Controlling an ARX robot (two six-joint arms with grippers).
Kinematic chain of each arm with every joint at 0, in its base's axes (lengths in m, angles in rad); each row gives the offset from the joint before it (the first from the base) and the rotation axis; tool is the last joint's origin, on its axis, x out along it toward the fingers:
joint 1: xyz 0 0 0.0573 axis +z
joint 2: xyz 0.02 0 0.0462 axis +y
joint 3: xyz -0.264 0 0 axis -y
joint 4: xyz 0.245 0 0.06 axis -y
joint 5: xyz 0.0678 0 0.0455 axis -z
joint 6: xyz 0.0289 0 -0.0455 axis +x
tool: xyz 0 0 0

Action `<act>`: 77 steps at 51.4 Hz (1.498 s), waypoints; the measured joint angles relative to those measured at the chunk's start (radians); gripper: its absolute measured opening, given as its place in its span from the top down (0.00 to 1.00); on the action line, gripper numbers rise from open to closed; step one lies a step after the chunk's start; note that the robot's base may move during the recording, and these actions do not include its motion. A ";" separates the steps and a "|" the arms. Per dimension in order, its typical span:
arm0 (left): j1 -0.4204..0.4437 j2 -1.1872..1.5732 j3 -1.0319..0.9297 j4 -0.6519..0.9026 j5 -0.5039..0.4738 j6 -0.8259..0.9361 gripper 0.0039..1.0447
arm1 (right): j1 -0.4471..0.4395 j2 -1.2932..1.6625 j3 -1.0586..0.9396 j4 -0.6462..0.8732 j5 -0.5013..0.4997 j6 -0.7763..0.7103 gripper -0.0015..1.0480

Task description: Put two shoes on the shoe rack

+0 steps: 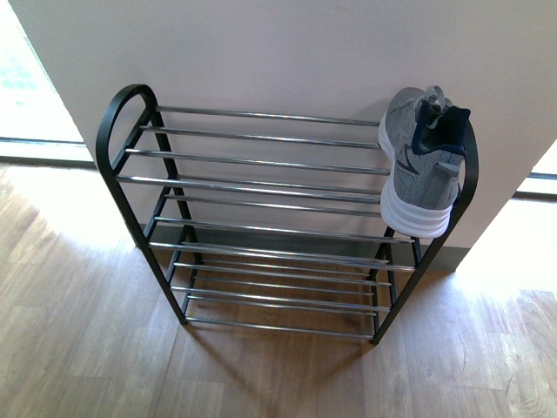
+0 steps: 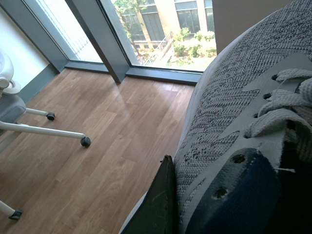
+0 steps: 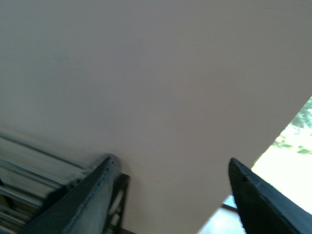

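The shoe rack (image 1: 261, 187), a black frame with chrome rods, stands against the pale wall. One grey knit sneaker (image 1: 422, 165) with a white sole lies at the right end of its top tier, toe pointing to the wall. Neither arm shows in the front view. In the left wrist view a grey knit sneaker (image 2: 229, 112) with a navy tongue fills the right side, held above the wooden floor. My left gripper (image 2: 204, 187) is shut on it; one dark finger (image 2: 158, 204) presses its side and the other is hidden. My right gripper (image 3: 170, 161) is open, facing the wall beside the rack's rods (image 3: 29, 168).
Wooden floor (image 1: 96, 348) spreads in front of the rack. In the left wrist view a white chair base with casters (image 2: 48, 129) stands on the floor near tall windows (image 2: 161, 29). Bright window light falls at both sides of the wall.
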 joint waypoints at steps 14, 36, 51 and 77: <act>0.000 0.000 0.000 0.000 -0.002 0.000 0.99 | 0.122 -0.198 -0.301 0.127 0.115 0.188 0.79; 0.000 0.000 0.000 0.000 0.000 0.000 0.99 | 0.245 -0.432 -0.536 0.129 0.236 0.207 0.98; 0.000 0.000 0.000 0.000 0.000 0.000 0.99 | 0.309 -0.598 -0.627 0.051 0.305 0.207 0.98; 0.000 0.000 0.000 0.000 0.000 0.000 0.99 | 0.387 -0.865 -0.706 -0.113 0.374 0.208 0.98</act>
